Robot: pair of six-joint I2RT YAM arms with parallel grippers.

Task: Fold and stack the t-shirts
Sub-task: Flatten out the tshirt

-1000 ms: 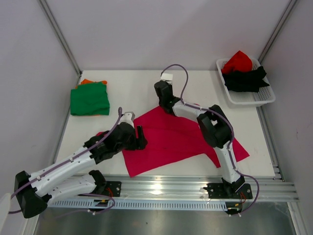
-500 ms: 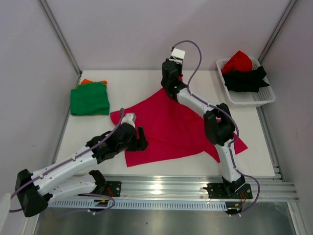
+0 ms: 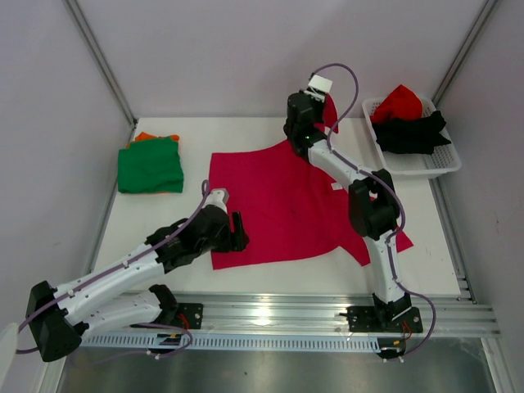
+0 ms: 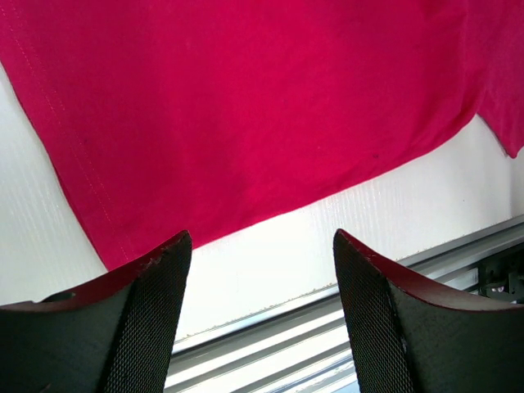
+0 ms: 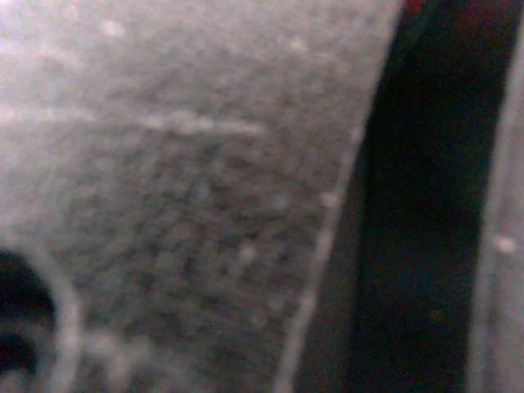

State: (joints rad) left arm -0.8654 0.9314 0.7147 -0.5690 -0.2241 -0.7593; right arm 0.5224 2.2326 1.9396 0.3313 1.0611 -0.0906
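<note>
Tee (image 3: 278,205), magenta cloth, mostly flat, smooth, approx. square.

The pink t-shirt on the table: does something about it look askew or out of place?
Yes. The pink t-shirt lies crooked, not flat. The shut right hand holds its far edge lifted near the basket, and one end trails under that arm toward the near right. The open left hand holds nothing.

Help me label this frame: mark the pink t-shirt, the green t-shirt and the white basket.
pink t-shirt (image 3: 278,205), top external view, middle of the spread cloth.
green t-shirt (image 3: 150,168), top external view, centre of the folded top.
white basket (image 3: 430,167), top external view, bare near wall.
</note>
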